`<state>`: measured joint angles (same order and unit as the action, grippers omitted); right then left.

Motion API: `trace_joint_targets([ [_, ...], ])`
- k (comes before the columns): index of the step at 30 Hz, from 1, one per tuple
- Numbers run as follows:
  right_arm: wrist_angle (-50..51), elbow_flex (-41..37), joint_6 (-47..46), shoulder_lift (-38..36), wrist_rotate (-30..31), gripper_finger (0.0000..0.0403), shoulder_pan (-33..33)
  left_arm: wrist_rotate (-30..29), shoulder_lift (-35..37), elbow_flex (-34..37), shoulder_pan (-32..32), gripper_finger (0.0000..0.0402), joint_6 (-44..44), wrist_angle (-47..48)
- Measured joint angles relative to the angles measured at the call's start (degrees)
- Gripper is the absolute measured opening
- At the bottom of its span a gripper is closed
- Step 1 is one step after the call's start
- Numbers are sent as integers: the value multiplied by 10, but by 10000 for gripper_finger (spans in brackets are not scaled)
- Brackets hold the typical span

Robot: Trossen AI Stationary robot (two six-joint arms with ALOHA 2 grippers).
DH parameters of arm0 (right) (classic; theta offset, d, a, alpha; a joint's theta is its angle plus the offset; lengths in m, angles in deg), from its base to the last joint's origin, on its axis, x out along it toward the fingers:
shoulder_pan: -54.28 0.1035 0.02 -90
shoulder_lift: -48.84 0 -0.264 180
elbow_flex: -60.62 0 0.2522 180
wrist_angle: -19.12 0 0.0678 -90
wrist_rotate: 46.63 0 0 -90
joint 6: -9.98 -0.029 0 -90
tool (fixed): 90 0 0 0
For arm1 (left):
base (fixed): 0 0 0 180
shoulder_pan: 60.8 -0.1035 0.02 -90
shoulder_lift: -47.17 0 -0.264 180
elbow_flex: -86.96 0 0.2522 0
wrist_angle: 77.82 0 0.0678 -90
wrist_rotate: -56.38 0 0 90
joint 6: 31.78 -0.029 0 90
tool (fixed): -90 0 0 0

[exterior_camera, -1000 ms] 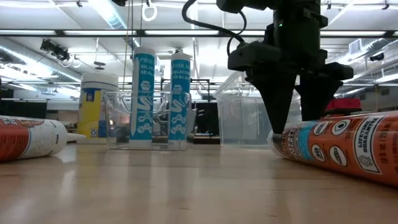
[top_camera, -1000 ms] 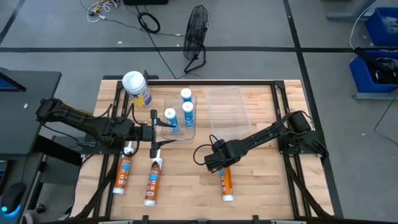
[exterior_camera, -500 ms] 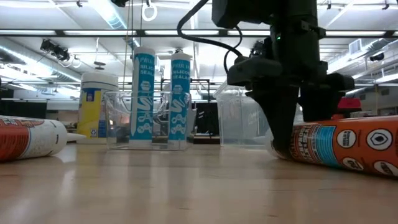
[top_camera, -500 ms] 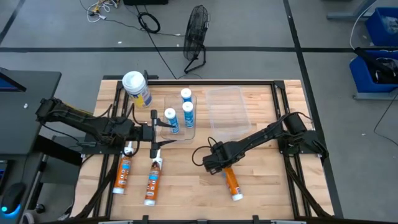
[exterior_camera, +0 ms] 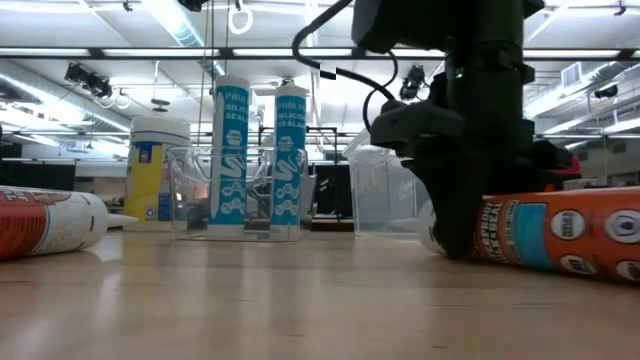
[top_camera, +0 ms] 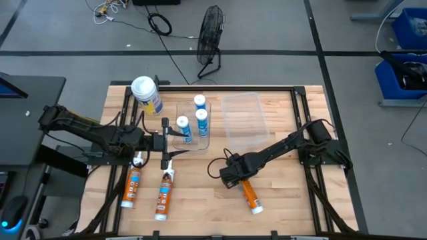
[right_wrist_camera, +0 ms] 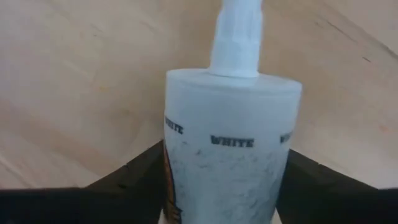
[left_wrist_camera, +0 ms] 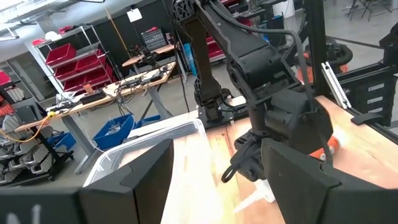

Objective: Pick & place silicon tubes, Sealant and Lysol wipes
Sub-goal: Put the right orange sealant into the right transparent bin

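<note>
A black floor fan stands beyond the worktop at twelve o'clock, coiled cable beside it. Blue bins sit at two o'clock.

Tubes in tray, canister behind

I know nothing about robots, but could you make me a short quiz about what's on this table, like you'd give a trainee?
1. How many white-and-blue tubes stand in the clear tray? A) two B) three C) five
2. True or false: the Lysol wipes canister is lying on its side.
3. Fill in the blank: the right gripper is down at the nozzle end of a sealant tube with a mostly ______ label, lying on the table.

Key: 1) B. 2) False, it stands upright. 3) orange.
</note>
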<state>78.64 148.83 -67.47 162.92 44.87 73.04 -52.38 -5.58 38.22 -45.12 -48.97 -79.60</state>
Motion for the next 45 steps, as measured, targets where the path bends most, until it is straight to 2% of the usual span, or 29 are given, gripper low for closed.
trace_joint_targets([
  [3, -6, -2, 11, -9, 15, 212, 4, 0, 0, 0, 0, 248, 0, -3],
  [15, -124, -3, 77, -19, 69, 212, 16, 0, 0, 0, 0, 248, 0, -6],
  [22, -136, -2, 106, -35, 97, 212, 18, 0, 0, 0, 0, 248, 0, -10],
  [34, -130, -2, 130, -126, 228, 212, 63, 0, 0, 0, 0, 248, 0, -22],
  [41, -131, -2, 175, -193, 340, 212, 90, 0, 0, 0, 0, 248, 0, -22],
  [45, -129, -2, 226, -235, 431, 212, 98, 0, 0, 0, 0, 248, 0, -22],
])
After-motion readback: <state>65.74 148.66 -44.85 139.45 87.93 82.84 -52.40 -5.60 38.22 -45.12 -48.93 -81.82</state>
